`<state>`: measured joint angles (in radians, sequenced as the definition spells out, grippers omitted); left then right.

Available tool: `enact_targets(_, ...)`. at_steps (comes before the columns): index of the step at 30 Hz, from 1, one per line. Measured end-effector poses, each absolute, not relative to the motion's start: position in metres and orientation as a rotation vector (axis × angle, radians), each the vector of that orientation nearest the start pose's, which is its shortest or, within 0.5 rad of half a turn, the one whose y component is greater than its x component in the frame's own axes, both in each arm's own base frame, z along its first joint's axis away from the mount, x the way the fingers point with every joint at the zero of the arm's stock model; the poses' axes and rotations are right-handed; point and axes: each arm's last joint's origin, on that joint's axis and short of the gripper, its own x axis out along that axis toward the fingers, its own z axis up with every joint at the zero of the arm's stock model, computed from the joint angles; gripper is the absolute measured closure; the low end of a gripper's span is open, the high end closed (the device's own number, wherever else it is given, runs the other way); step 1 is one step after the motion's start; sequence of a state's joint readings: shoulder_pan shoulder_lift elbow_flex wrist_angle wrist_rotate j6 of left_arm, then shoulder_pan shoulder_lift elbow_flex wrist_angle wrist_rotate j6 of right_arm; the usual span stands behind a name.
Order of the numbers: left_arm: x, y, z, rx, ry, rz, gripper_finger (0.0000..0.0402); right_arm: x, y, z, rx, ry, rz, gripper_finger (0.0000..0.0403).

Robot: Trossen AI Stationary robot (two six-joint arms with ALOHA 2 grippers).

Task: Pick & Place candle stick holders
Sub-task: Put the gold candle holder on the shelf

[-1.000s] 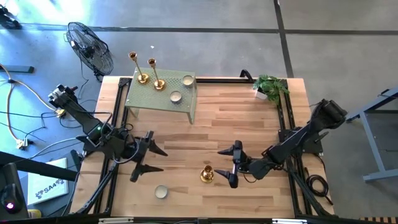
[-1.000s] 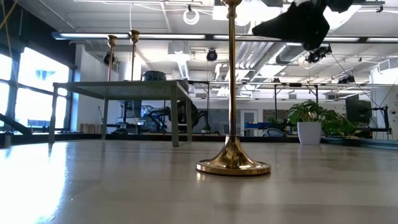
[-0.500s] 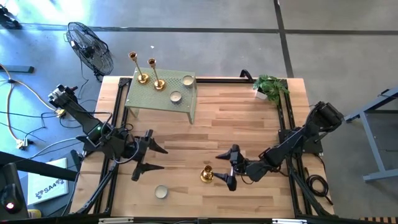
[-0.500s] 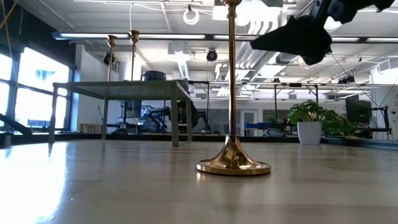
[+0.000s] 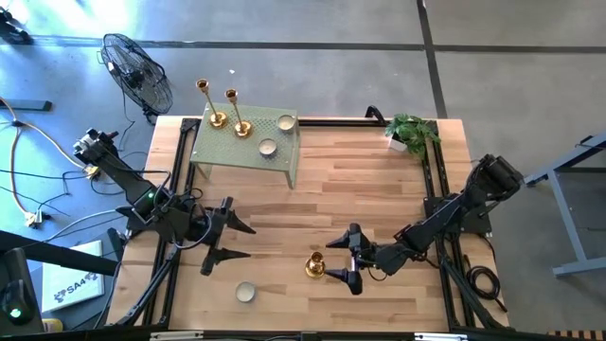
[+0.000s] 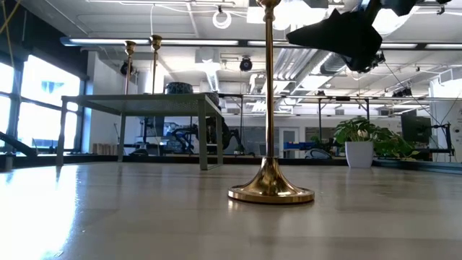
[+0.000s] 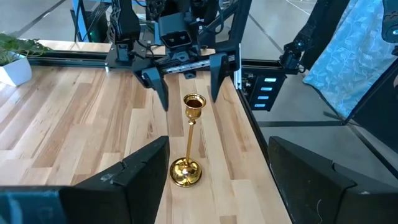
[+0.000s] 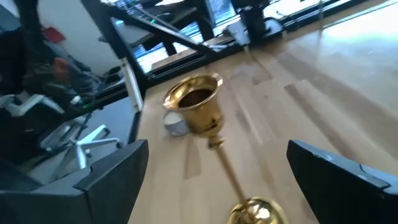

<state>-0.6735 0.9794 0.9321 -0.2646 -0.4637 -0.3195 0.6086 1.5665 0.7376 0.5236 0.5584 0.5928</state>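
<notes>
- Right gripper, jaws spread wide and holding nothing, has slid in over the last second and now is just short of the tall shiny brass candlestick standing upright on the light wooden desk.
- That looks like the approach finishing; closing on the stem should follow.
- Left gripper waits, jaws released, apart.
- Two matching brass candlesticks stand on the pale green perforated metal stand.
</notes>
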Motion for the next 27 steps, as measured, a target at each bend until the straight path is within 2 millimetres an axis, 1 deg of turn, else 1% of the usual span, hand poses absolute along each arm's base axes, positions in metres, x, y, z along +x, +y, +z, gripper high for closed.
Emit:
enact_targets(5,0.172,-0.121,0.342,-0.148,0.293,-0.164,0.0135,0.271,0.164,0.200,0.378,0.248,-0.061,0.0026)
enact_targets(12,0.172,-0.121,0.342,-0.149,0.294,-0.168,0.0135,0.280,0.151,0.200,0.432,0.261,-0.038,0.0025)
enact_targets(16,0.172,-0.121,0.342,-0.149,0.295,-0.169,0.0135,0.282,0.148,0.201,0.441,0.259,-0.014,0.0025)
enact_targets(21,0.172,-0.121,0.342,-0.151,0.301,-0.177,0.0135,0.286,0.151,0.208,0.446,0.248,0.020,0.0025)
enact_targets(24,0.172,-0.121,0.342,-0.149,0.304,-0.177,0.0135,0.295,0.157,0.213,0.402,0.242,0.046,0.0025)
enact_targets(27,0.172,-0.121,0.342,-0.148,0.303,-0.169,0.0135,0.304,0.162,0.212,0.351,0.270,0.041,0.0025)
